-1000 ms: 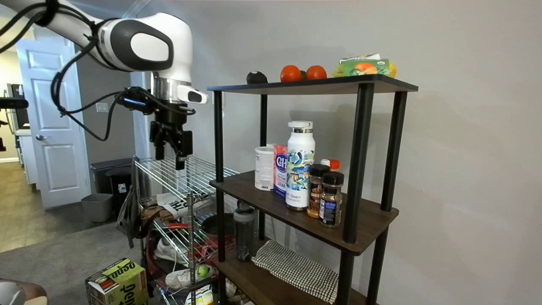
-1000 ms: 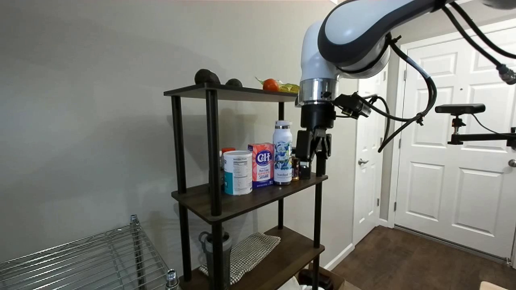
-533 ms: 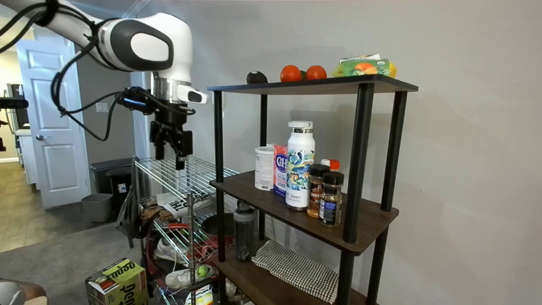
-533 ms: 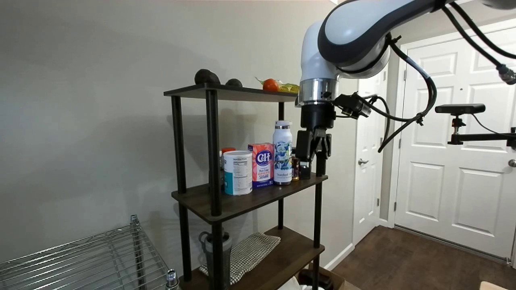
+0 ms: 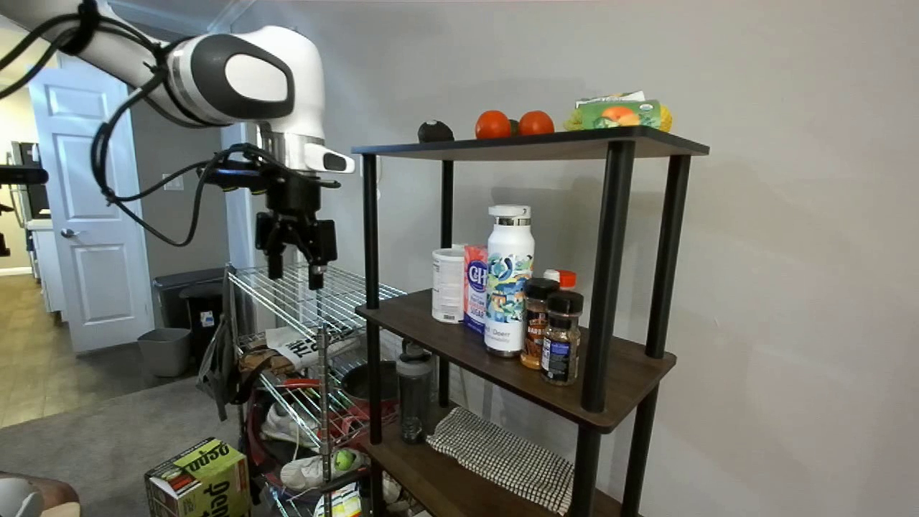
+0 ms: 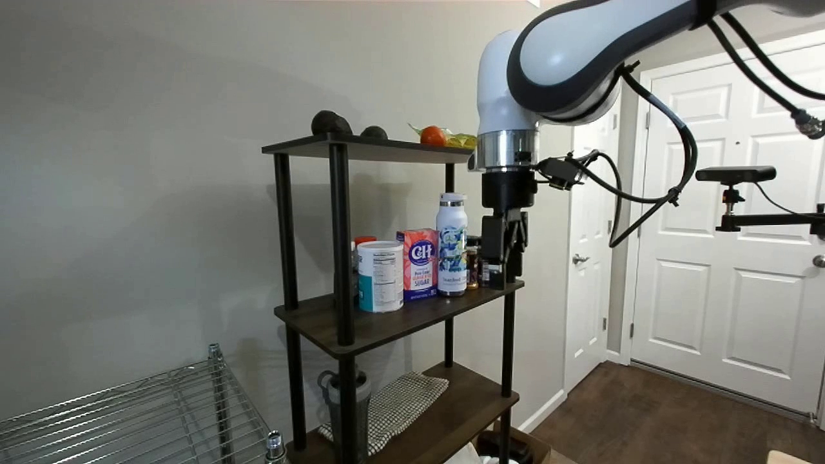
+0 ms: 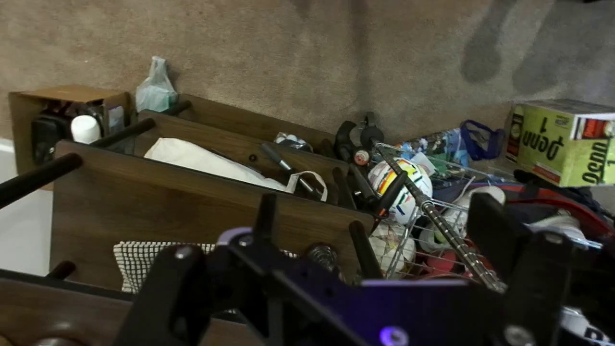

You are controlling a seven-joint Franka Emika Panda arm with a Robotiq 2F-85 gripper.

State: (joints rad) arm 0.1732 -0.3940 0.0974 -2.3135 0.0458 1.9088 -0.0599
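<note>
In both exterior views my gripper [image 5: 296,278] [image 6: 506,276] points down, outside the front of a black-posted shelf unit [image 5: 402,309]. In the wrist view the gripper [image 7: 377,216] stands open, its fingers far apart and nothing between them. Nearest to it, on the middle shelf, are a white canister [image 5: 448,287] [image 6: 381,277], a pink and blue sugar box [image 5: 475,291] [image 6: 420,264], a white patterned bottle [image 5: 509,280] [image 6: 452,245] and two spice jars [image 5: 561,341] [image 5: 535,327]. A red-capped container [image 5: 566,278] is mostly hidden behind them.
Tomatoes [image 5: 493,125], an avocado [image 5: 435,131] and a green packet [image 5: 619,115] lie on the top board. Lower down are a grey shaker bottle [image 5: 414,395] and a checked cloth [image 5: 502,456]. A wire rack [image 5: 323,287] and a green box [image 5: 197,477] stand beside the shelf unit.
Over the last half second the wrist has turned a little, and the gripper has shifted slightly toward the shelf unit in an exterior view. The jaws stay open; the shelf items have not moved.
</note>
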